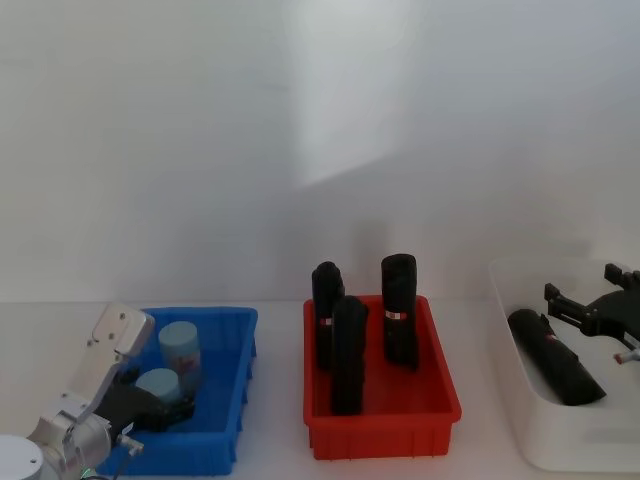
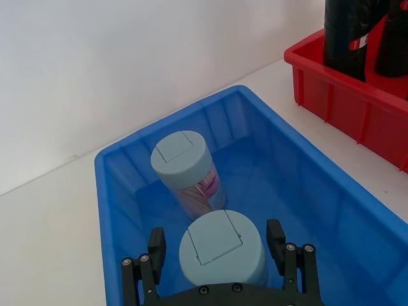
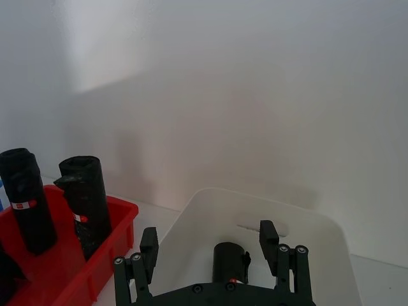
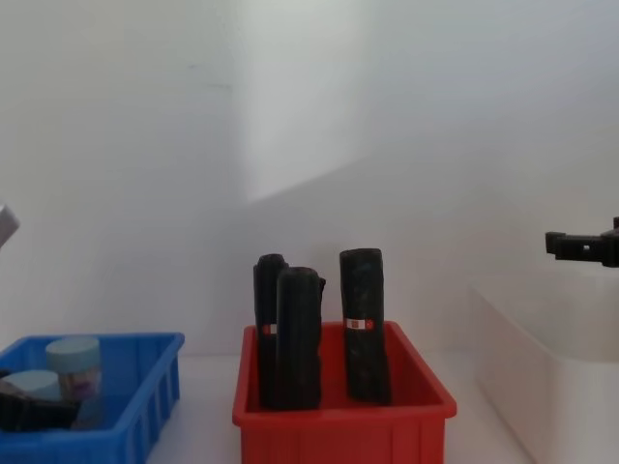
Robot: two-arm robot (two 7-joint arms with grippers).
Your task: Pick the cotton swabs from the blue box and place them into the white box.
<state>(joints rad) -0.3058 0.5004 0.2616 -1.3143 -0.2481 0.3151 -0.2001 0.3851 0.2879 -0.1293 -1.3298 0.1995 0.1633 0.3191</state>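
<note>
Landmark: we place everything from the red bin, where three black cylinders stand upright.
Blue box: just left of the red bin, not touching it.
Cotton swabs: we see two tubs upright in the blue box, the far tub just behind the near tub.
Left gripper: down inside the blue box, left of the red bin, fingers spread wide on either side of the near tub's lid.
White box: right of the red bin, with a lying cylinder inside.
Right gripper: over the white box, right of the red bin, fingers wide apart and holding nothing.
</note>
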